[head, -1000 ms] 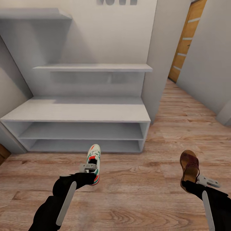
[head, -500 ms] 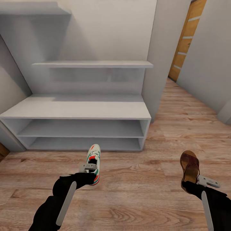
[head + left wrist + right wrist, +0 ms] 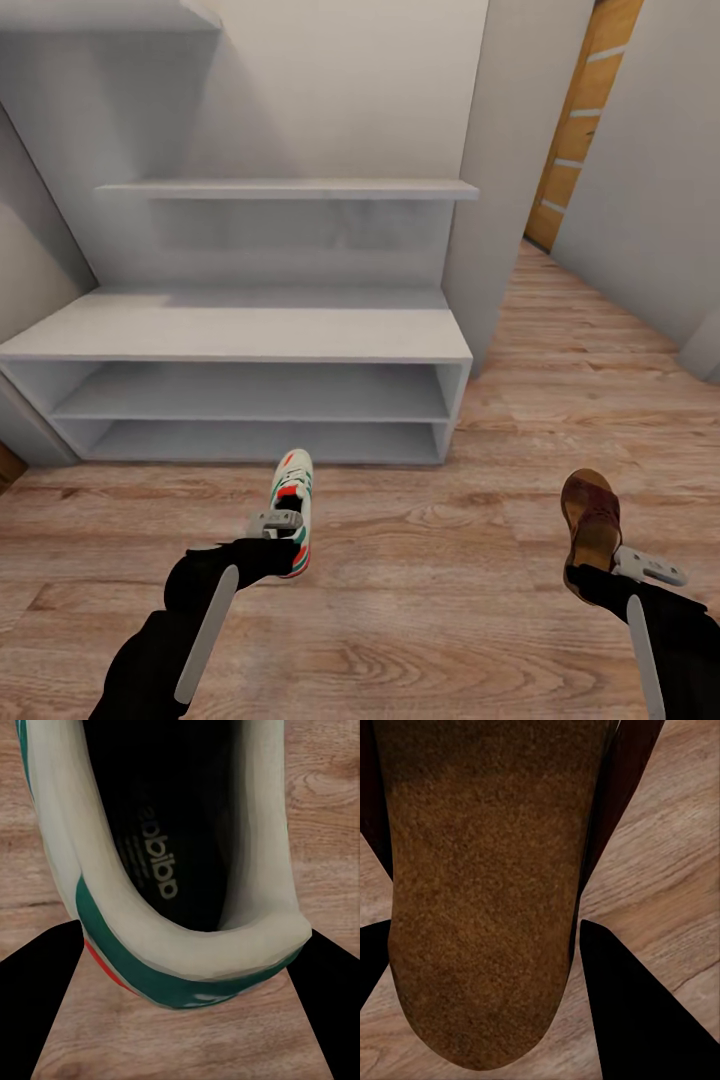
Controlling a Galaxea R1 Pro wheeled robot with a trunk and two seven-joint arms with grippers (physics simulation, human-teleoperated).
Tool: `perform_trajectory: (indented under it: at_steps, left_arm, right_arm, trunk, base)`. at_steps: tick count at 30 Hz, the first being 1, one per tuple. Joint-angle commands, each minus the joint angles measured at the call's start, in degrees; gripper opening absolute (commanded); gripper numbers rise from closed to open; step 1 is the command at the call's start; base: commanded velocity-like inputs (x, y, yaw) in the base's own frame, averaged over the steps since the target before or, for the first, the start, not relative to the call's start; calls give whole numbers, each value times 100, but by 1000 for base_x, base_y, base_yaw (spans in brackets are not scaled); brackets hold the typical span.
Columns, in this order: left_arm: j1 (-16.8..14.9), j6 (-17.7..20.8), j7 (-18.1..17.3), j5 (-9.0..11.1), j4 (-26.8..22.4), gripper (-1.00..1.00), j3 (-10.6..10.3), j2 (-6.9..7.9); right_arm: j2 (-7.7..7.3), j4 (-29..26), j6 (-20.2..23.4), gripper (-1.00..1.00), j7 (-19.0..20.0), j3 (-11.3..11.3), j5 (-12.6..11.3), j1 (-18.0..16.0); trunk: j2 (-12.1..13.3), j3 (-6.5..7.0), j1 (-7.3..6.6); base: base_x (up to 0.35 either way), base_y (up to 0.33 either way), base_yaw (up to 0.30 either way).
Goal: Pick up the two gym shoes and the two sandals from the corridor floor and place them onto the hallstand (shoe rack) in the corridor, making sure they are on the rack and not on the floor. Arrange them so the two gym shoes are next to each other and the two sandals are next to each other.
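Observation:
One gym shoe [image 3: 296, 490], white with green stripes and red accents, hangs above the corridor floor [image 3: 430, 600] with my left gripper [image 3: 280, 535] shut on its heel. In the left wrist view the gym shoe's heel collar [image 3: 187, 945] sits between the black fingers [image 3: 45, 997]. One brown sandal [image 3: 590, 515] is held at its heel by my right gripper [image 3: 592, 578], which is shut on it. The tan footbed [image 3: 480, 892] runs between the fingers [image 3: 637, 1020]. The light grey hallstand [image 3: 240, 335] stands straight ahead, its bench top and two open shelves bare.
Two stepped grey wall shelves [image 3: 290, 189] hang above the bench. A grey wall pillar [image 3: 500, 200] borders the unit's right end. Beyond it the corridor runs on to a wooden door [image 3: 585, 120]. A grey wall [image 3: 650, 200] lines the right side.
The whole view has shifted: the hallstand and its shelves sit a little higher in the picture. Both grippers keep the same hold on the shoe and the sandal.

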Motion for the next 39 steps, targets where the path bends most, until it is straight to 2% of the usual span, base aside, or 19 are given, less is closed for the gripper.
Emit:
perform_trajectory:
  at_steps: [1, 29, 39]
  left_arm:
    - [-3, 26, 8, 24, -5, -100, 2, 0]
    - [-3, 18, 3, 24, -5, -100, 3, 4]
    - [-3, 18, 1, 24, -5, -100, 3, 4]
  right_arm:
    - [-1, -5, 30, -100, -13, 2, 7, -4]
    - [0, -5, 30, -100, -15, 2, 7, -4]
    - [0, -5, 30, -100, -13, 2, 7, -4]
  trunk:
    - [-44, -23, 22]
    - [-1167, -526, 636]
    - [-1180, -747, 662]
  base:
    - [0, 0, 0]
    - [0, 0, 0]
    - [0, 0, 0]
